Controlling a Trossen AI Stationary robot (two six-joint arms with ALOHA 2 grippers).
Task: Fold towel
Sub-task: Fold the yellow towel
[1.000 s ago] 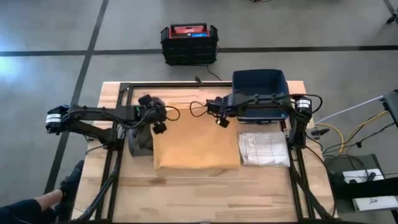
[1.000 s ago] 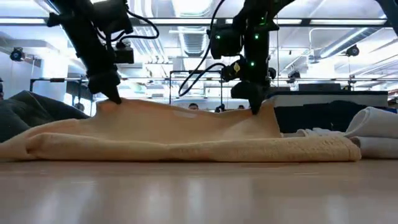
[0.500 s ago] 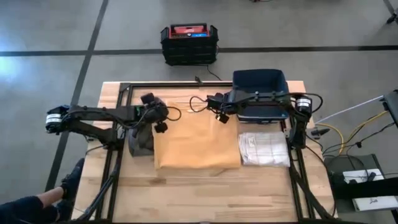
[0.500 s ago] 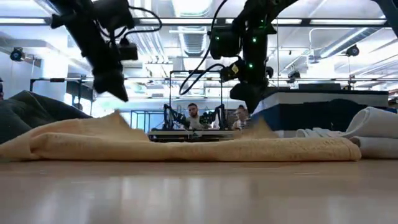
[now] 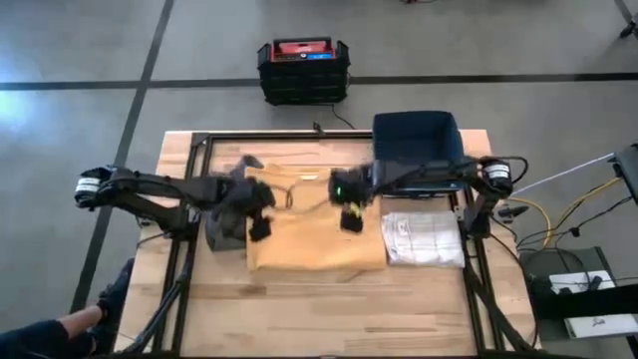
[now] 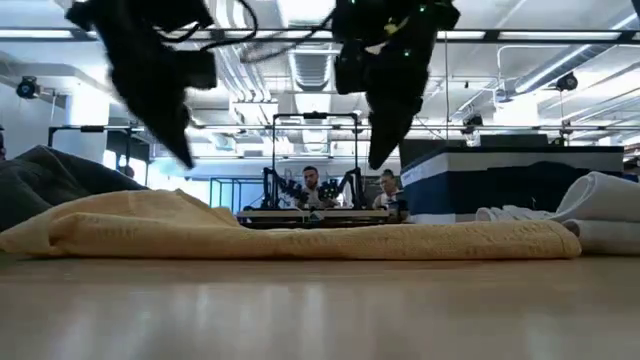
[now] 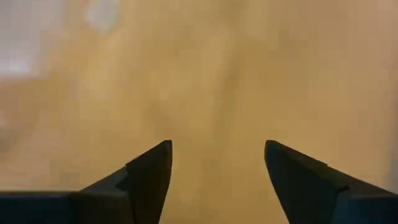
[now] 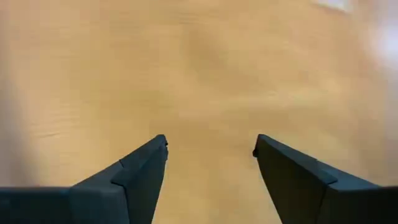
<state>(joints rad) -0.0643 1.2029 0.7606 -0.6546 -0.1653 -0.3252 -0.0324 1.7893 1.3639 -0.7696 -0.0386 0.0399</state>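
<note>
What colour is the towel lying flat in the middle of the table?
Tan yellow, a plain mustard shade. The towel shows best in the high view.

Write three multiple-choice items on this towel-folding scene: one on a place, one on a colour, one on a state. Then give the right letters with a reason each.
1. Where does the folded white towel stack lie?
A. On the floor
B. On the table, on the right arm's side of the tan towel
C. Inside the navy bin

2. What colour is the towel under both arms?
A. Tan
B. Green
C. Red

3. How do the left pincer and right pincer stand?
A. Both shut on cloth
B. One open, one shut
C. Both open and holding nothing

Answers:
1 B: the high view shows the stack beside the tan towel, in front of the bin.
2 A: every view shows tan cloth.
3 C: each wrist view shows spread fingers with only cloth beyond them.
</note>
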